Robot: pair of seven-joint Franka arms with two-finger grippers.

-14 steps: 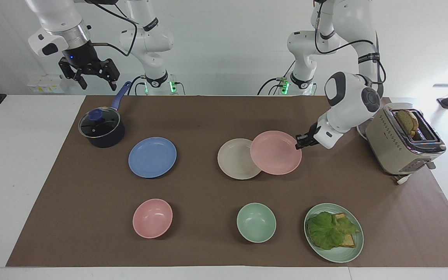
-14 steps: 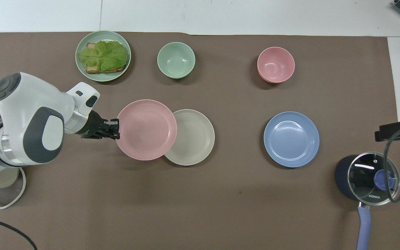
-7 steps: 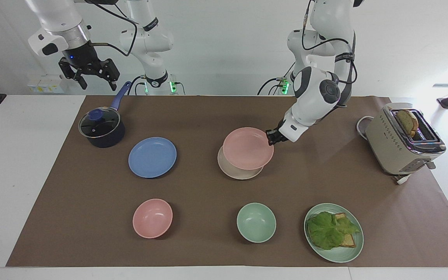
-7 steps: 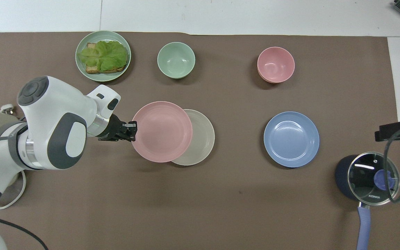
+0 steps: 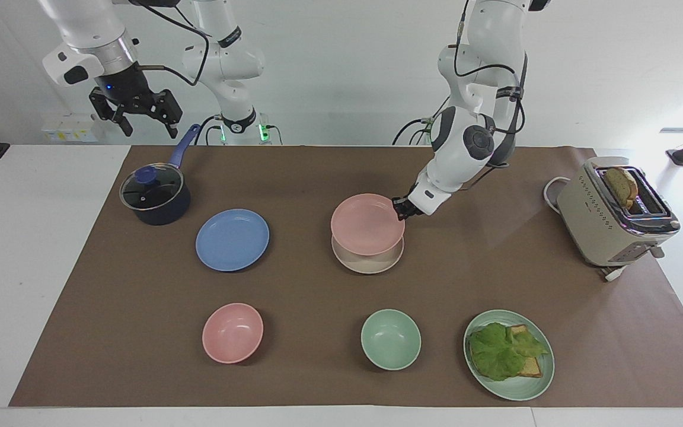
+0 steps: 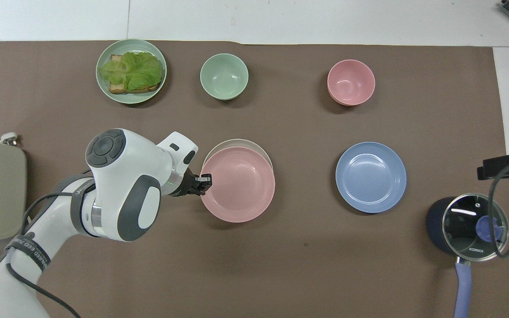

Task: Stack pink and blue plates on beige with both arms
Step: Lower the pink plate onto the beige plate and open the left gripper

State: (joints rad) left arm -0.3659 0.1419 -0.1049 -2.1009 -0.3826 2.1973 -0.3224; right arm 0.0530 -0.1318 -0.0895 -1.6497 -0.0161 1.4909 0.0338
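The left end effector [image 5: 401, 209] grips the pink plate [image 5: 367, 224] by its rim, just over the beige plate [image 5: 369, 264]. The blue plate [image 5: 232, 239] lies untouched on the worktop; the right end effector [image 5: 136, 114] waits wide open above the pot [image 5: 155, 196].

"KONKA" on glass lid [image 6: 475, 227] of dark pot; arm band lettering too small to read.
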